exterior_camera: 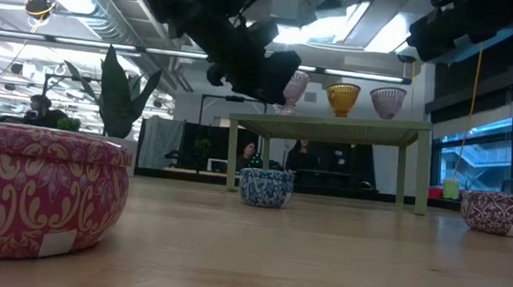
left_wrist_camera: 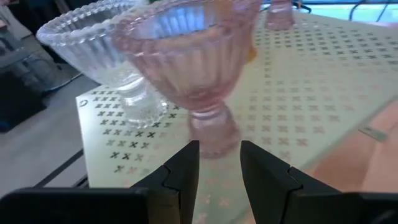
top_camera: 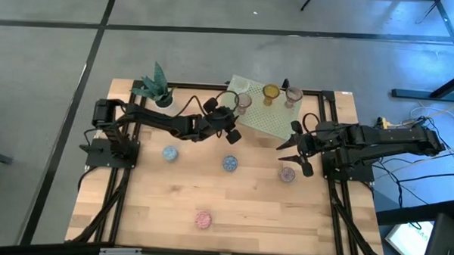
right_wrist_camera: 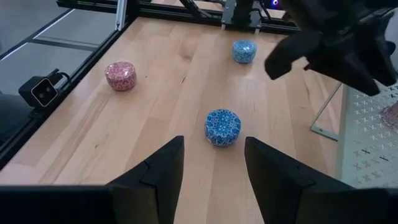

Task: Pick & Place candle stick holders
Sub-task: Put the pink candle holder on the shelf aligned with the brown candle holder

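Right now I have the left pincer [left_wrist_camera: 219,165] up at the green rack [top_camera: 267,117], its two fingers parted just enough to straddle the stem of a pink holder [left_wrist_camera: 198,68] that stands on the perforated top. From the wrist view the fingers flank the stem without clearly pressing on it, so I read this as either the end of a placement or the start of a grasp; I cannot tell which. A clear holder [left_wrist_camera: 102,50] stands just beside the pink one, close enough to knock. Farther along the rack sit an amber holder [top_camera: 270,92] and another pinkish one [top_camera: 292,95].

My right pincer [top_camera: 296,149] hovers over the surface with its fingers apart and nothing between them, near a purple patterned pot [top_camera: 287,174]. A blue pot [right_wrist_camera: 222,127] lies ahead of it, with a light-blue pot [top_camera: 169,153] and a pink pot [top_camera: 202,220] well apart.

Next, I judge the left arm needs a straight move along its own axis, without swinging sideways into the clear holder.
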Robot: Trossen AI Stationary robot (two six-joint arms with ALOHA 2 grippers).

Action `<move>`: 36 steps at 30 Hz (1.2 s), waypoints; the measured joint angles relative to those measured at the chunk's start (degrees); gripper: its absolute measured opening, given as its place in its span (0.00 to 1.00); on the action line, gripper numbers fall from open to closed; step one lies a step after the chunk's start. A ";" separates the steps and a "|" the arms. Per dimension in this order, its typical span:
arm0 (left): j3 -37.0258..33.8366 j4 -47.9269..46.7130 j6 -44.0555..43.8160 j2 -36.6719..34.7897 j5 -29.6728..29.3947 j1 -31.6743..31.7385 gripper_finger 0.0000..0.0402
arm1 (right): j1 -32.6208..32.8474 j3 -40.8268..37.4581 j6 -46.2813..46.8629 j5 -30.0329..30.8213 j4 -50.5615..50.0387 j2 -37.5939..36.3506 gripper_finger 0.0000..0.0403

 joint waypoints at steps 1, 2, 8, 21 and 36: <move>0.00 0.00 -0.27 0.00 0.04 0.32 0.28 | 0.00 0.00 0.02 0.00 -0.02 0.02 0.43; 0.00 0.08 -0.57 0.00 0.37 0.67 0.28 | 0.00 0.00 0.04 0.00 0.00 0.02 0.43; 0.00 1.62 -2.38 0.02 4.89 2.76 0.28 | 0.00 0.00 0.05 0.00 -0.02 0.02 0.43; 0.03 7.65 0.18 4.37 4.17 3.53 0.28 | 0.00 0.00 -0.07 0.00 -0.04 0.05 0.43; 0.04 10.89 -0.05 4.31 7.00 4.10 0.28 | 0.00 0.00 -0.24 0.00 0.00 0.07 0.43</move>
